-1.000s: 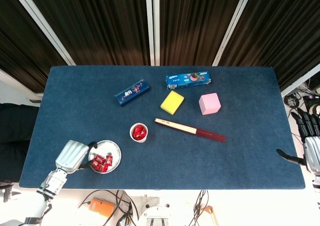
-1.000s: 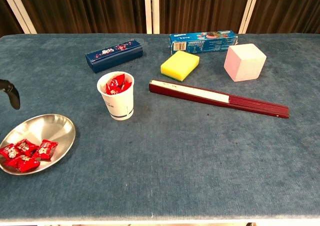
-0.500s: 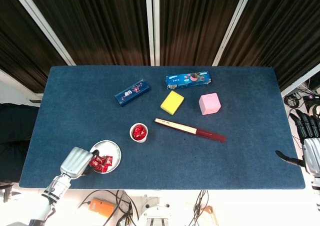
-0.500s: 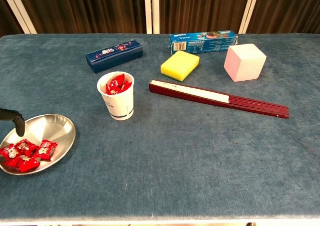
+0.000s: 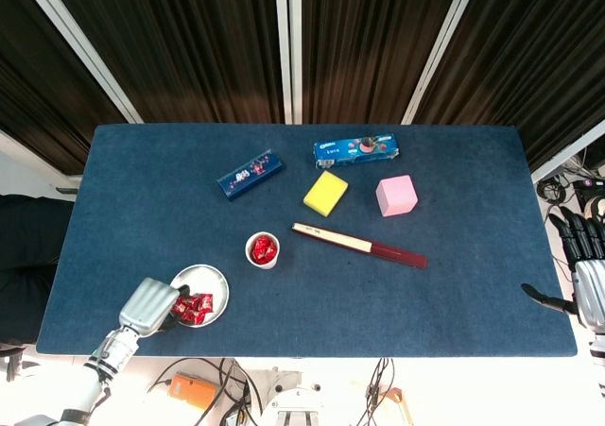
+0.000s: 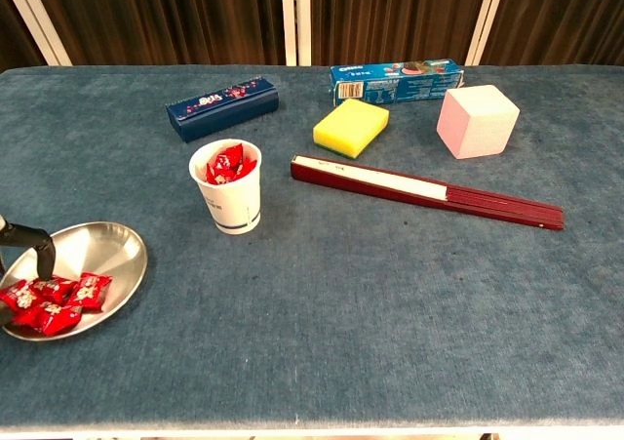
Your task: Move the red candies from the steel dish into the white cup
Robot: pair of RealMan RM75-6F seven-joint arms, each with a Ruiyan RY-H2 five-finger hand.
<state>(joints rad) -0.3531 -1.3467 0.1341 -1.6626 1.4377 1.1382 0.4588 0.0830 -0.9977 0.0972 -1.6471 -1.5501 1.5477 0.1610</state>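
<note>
currently reaching into the steel dish [image 5: 209,277] with the left hand [image 5: 148,304] — judging this as the pick-up step for another candy, with some red candies already sitting in the white cup [image 6: 229,199]. hovering at the dish's near-left rim, dark fingertips [image 6: 43,258] dipping down just beside the pile of red candies [image 6: 49,300]; touching or merely close, hard to tell, and whether anything is pinched yet cannot be told from either view, the palm hiding the fingers from above. next, probably closing thumb and finger on a single wrapper, lifting clear of the rim, then carrying it up and to the right to the cup — needing a light, precise pinch, since the candies are lying bunched and overlapping at the dish's left side. looking at the candies: small, glossy red wrappers with white print, clustered in the shallow, shiny dish near the table's front-left corner; the cup standing upright, near the dish but apart from it, red wrappers showing at its mouth. resting off the table's right edge, the right hand [image 5: 586,275], fingers spread and holding nothing.
</note>
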